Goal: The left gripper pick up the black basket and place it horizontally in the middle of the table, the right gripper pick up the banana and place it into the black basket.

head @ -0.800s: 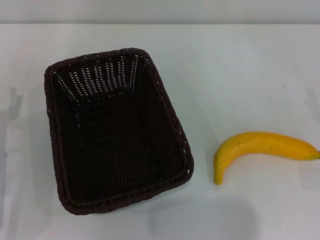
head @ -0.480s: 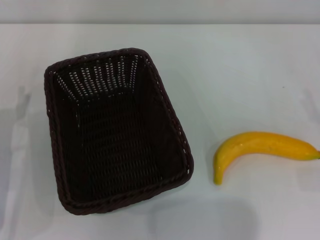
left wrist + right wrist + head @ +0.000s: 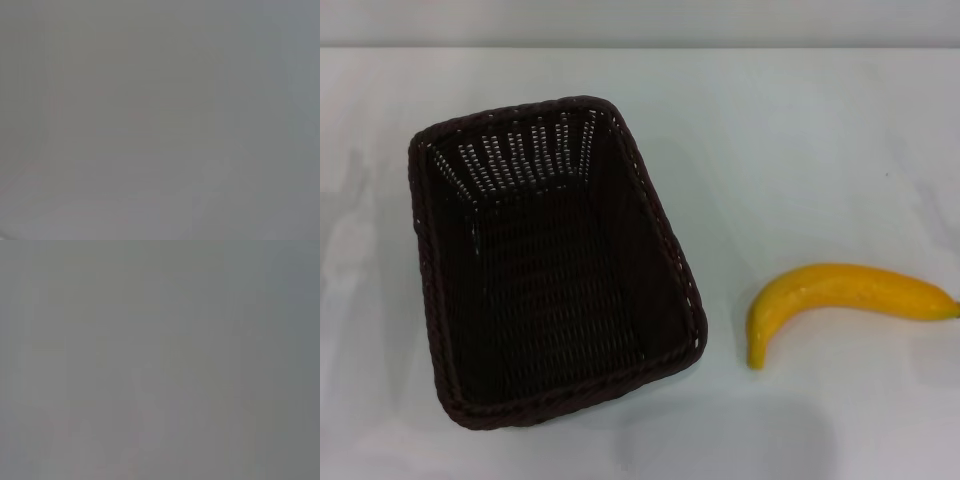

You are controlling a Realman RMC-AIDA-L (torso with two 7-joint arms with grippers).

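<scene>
The black basket rests open side up on the left half of the table, its long side running away from the robot with a slight skew. The banana lies flat to its right, well apart, with bare tabletop between them. Neither gripper appears in any view; both wrist views show only featureless grey, so finger state is unknown.

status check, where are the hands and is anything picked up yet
Both hands out of view. Basket on table, left of centre, untouched. Banana right of it, apart. Nothing in the way.
</scene>
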